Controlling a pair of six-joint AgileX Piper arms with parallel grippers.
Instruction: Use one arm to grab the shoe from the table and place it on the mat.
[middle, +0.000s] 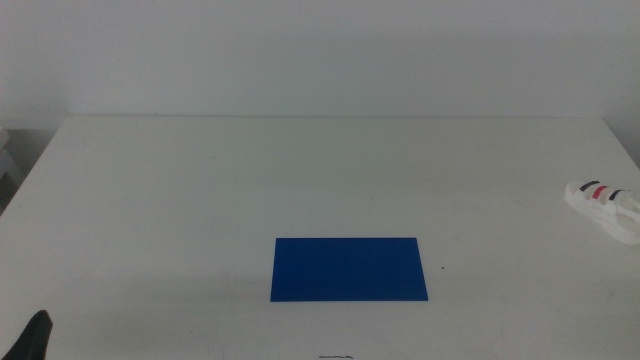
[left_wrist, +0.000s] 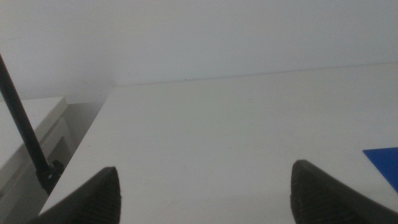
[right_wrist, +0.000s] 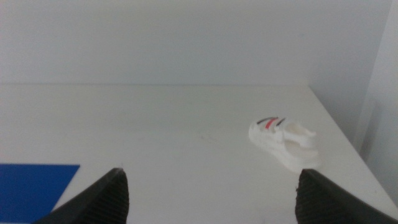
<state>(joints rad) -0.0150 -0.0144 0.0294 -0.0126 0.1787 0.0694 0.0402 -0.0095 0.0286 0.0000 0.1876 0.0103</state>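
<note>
The white shoe (middle: 606, 206) with red, black and grey straps lies at the table's far right edge, partly cut off in the middle view; the right wrist view shows it whole (right_wrist: 283, 140). The dark blue mat (middle: 348, 269) lies flat at the table's front centre, with nothing on it. My right gripper (right_wrist: 211, 193) is open and empty, well short of the shoe, and does not show in the middle view. My left gripper (left_wrist: 205, 196) is open and empty at the front left, where a dark tip (middle: 33, 337) of it shows.
The white table (middle: 300, 170) ends at a pale wall behind. A black rod (left_wrist: 25, 134) and a white cabinet stand off the table's left edge. The mat's corner (left_wrist: 385, 163) shows in the left wrist view.
</note>
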